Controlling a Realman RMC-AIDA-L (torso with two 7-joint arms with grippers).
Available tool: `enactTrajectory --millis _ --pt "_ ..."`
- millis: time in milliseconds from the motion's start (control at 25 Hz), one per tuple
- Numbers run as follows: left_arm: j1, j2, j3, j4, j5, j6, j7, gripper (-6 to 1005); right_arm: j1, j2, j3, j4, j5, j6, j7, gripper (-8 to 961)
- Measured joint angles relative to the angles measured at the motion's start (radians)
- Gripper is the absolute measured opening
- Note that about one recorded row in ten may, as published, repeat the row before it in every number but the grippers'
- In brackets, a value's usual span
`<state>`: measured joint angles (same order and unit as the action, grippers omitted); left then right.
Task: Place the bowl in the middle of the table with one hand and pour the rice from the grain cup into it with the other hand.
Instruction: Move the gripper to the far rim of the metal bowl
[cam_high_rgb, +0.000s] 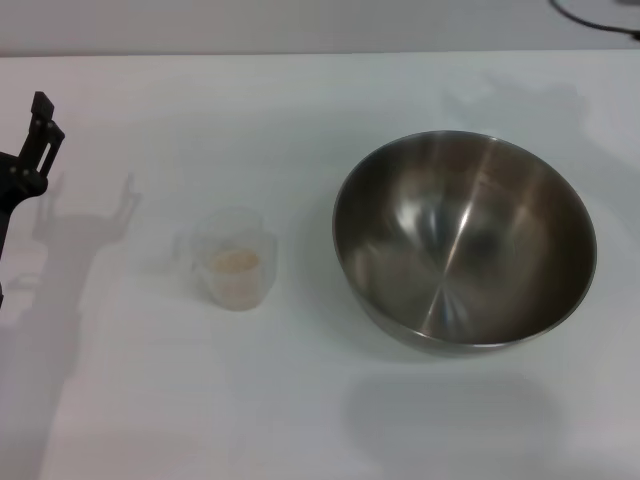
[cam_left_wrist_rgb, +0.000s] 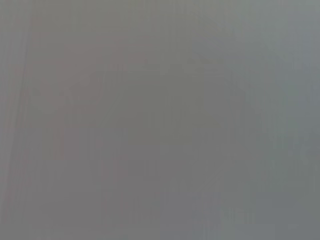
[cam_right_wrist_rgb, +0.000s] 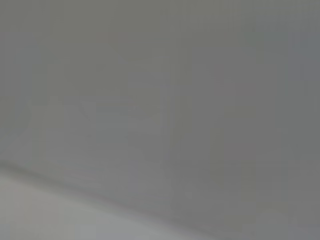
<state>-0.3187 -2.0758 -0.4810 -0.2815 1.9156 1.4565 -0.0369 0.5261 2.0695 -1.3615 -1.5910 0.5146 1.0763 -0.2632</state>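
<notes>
The large steel bowl (cam_high_rgb: 465, 240) stands upright on the white table (cam_high_rgb: 300, 110), right of the middle, and is empty inside. The small clear grain cup (cam_high_rgb: 233, 258) stands upright to its left, with pale rice (cam_high_rgb: 236, 262) in its lower part. My left gripper (cam_high_rgb: 30, 150) shows at the far left edge of the head view, well left of the cup and apart from it; only part of it is in view. My right gripper is out of view. Both wrist views show only plain grey.
A dark cable (cam_high_rgb: 590, 18) shows at the top right of the head view. The far edge of the table runs along the top of the head view. Bare tabletop lies in front of the cup and the bowl.
</notes>
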Motion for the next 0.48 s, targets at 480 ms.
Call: enactTrajectory --millis 480 --pt "-0.012 0.003 -0.002 0.009 0.006 0.007 0.008 861 0.230 -0.038 0.206 0.247 -0.026 0.554 -0.136 673"
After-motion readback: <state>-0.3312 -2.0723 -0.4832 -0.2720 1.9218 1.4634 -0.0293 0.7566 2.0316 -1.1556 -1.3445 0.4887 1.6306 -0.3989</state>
